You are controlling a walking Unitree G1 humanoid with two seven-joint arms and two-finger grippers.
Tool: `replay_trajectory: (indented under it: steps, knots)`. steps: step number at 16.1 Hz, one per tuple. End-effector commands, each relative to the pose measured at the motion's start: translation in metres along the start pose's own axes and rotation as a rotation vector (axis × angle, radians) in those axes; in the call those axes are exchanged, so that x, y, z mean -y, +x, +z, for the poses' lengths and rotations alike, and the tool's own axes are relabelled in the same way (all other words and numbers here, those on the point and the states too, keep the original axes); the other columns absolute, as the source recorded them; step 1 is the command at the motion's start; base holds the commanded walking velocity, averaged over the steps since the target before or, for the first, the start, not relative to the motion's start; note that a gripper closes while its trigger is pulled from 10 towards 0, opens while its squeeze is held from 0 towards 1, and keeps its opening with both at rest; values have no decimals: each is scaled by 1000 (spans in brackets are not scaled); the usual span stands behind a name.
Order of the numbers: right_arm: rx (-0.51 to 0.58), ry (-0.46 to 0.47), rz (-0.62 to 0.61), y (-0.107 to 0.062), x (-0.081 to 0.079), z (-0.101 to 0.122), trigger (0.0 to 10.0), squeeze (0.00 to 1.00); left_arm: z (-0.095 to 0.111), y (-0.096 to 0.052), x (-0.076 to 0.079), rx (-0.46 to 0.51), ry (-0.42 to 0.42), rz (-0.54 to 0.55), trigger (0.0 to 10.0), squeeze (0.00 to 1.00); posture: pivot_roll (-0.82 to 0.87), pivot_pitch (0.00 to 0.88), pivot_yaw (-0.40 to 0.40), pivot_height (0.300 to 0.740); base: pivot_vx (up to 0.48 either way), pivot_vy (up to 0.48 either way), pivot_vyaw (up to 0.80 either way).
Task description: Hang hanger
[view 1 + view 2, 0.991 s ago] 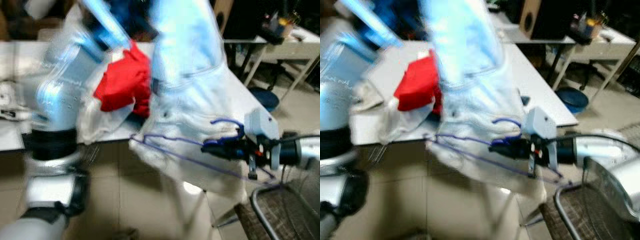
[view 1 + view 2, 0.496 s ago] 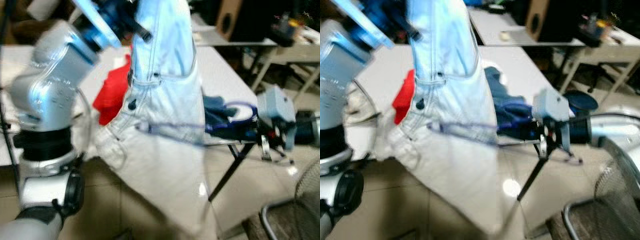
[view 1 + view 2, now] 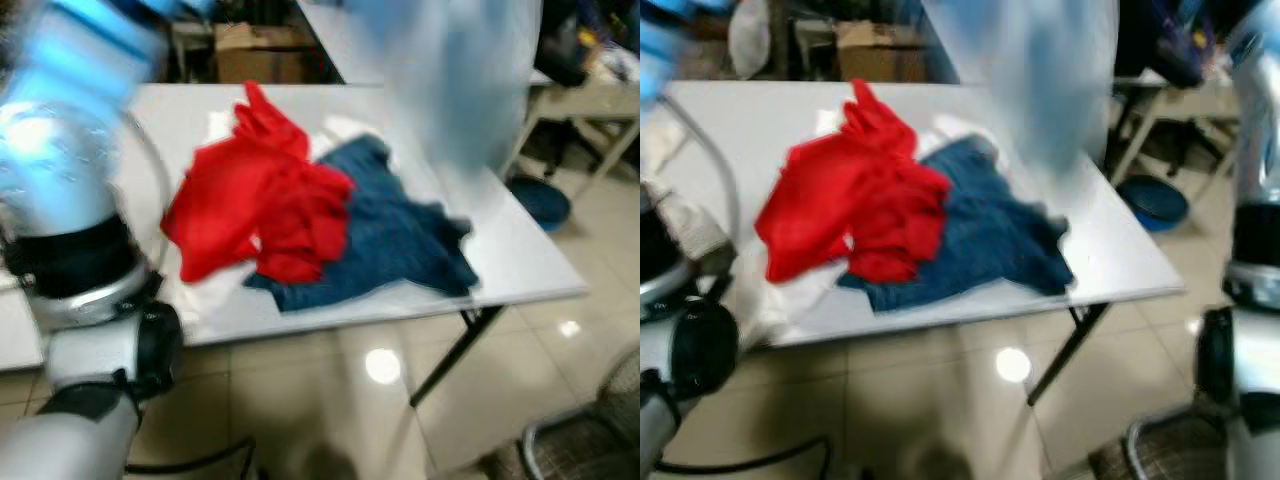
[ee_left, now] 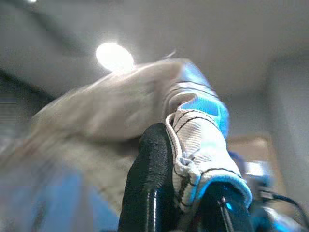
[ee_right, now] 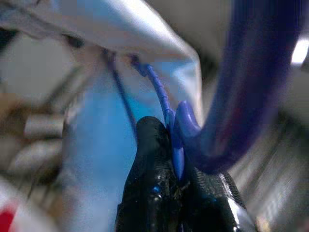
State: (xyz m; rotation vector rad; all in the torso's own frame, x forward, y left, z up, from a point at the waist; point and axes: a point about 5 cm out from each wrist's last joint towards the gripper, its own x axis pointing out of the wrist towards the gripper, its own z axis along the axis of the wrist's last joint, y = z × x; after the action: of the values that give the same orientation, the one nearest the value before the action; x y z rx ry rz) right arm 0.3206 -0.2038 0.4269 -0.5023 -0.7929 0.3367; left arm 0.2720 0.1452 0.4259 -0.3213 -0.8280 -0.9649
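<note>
Pale blue jeans (image 3: 460,90) hang as a blurred sheet at the top of the head views, above the white table (image 3: 520,265). In the left wrist view my left gripper (image 4: 181,193) is shut on a folded edge of the jeans (image 4: 193,125). My right gripper (image 5: 169,145) is shut on the thin wire of the blue hanger (image 5: 251,87), with pale denim right behind it. My silver left arm (image 3: 60,200) rises at the left and my right arm (image 3: 1255,200) stands at the right edge.
A red garment (image 3: 260,200), a dark blue garment (image 3: 390,240) and some white cloth lie on the table. A cardboard box (image 3: 250,65) stands behind it. A mesh chair (image 3: 590,440) sits at the lower right and a blue round stool (image 3: 540,200) on the tiled floor.
The jeans and hanger have risen from in front of the table to the top of the head views. My right gripper has gone up with the hanger. The camera has shifted too.
</note>
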Motion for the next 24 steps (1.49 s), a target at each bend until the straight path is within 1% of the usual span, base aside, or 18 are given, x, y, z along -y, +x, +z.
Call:
replay_trajectory:
  steps: [1, 2, 4, 5, 6, 7, 8, 9, 11, 12, 15, 16, 17, 18, 20, 21, 22, 24]
  knots:
    - [-11, 18, -23, -7, 11, -5, 10000, 0, 0, 6, 7, -2, -9, -40, 10000, 0, -65, 0, -76, 740, 386, 0, 0]
    - [-134, 36, 170, -13, -16, -34, 10000, 0, -7, 3, 3, -43, 1, -2, 10000, 0, -66, 0, -77, 740, 386, 0, 0]
    - [-287, 70, 369, -40, -57, -76, 10000, 0, -35, -4, -5, -176, 48, 71, 10000, 0, -65, 0, -80, 740, 388, 0, 0]
    - [-347, 96, 433, -54, -71, -90, 10000, 0, -51, -8, -8, -240, 52, 103, 10000, 0, -63, 0, -82, 740, 352, 0, 0]
    - [-473, 162, 587, -93, -101, -111, 10000, 0, -95, -25, -14, -443, 92, 186, 10000, 0, -57, 0, -85, 740, 0, 0, 0]
    - [-502, 176, 642, -106, -110, -113, 10000, 0, -109, -34, -16, -499, 94, 218, 10000, 0, -58, 0, -83, 740, 0, 0, 0]
    - [-557, 236, 764, -129, -123, -112, 10000, 0, -136, -54, -19, -663, 103, 261, 10000, 0, -60, 0, -80, 740, 0, 0, 0]
    - [-599, 304, 873, -151, -130, -103, 10000, 0, -161, -79, -27, -836, 187, 336, 10000, 0, -70, 0, -61, 740, 0, 0, 0]
    - [-620, 359, 912, -165, -125, -89, 10000, 0, -172, -103, -43, -950, 294, 454, 10000, 0, -76, 0, -53, 740, 0, 0, 0]
    - [-613, 368, 896, -166, -116, -82, 10000, 0, -172, -106, -51, -946, 303, 496, 10000, 0, -79, 0, -45, 740, 0, 0, 0]
    - [-591, 354, 865, -164, -95, -65, 10000, 0, -180, -113, -62, -958, 363, 509, 10000, 0, -78, 0, -43, 740, 0, 0, 0]
    - [-563, 357, 859, -161, -86, -55, 10000, 0, -185, -120, -62, -987, 329, 472, 10000, 0, -79, 0, -42, 740, 0, 0, 0]
    - [-529, 370, 828, -157, -76, -45, 10000, 0, -190, -127, -60, -1025, 291, 423, 10000, 580, -80, 0, -38, 740, 0, 0, 0]
    - [-498, 379, 799, -154, -69, -41, 10000, 0, -193, -133, -58, -1070, 283, 386, 10000, 1000, -81, 0, -36, 740, 0, 0, 0]
    - [-367, 404, 670, -140, -45, -26, 10000, 0, -192, -162, -51, -1310, 369, 137, 10000, 1000, -76, 0, -38, 740, 0, 0, 0]
    - [-351, 406, 629, -137, -42, -26, 10000, 0, -187, -166, -48, -1346, 366, 66, 10000, 1000, -71, 0, -42, 740, 0, 0, 0]
    - [-357, 387, 544, -131, -41, -31, 10000, 0, -174, -170, -46, -1358, 357, 0, 10000, 1000, -70, 0, -42, 740, 0, 0, 0]
    - [-404, 405, 469, -129, -53, -43, 10000, 0, -149, -188, -30, -1451, 263, -267, 10000, 1000, -54, 0, -50, 740, 0, 0, 0]
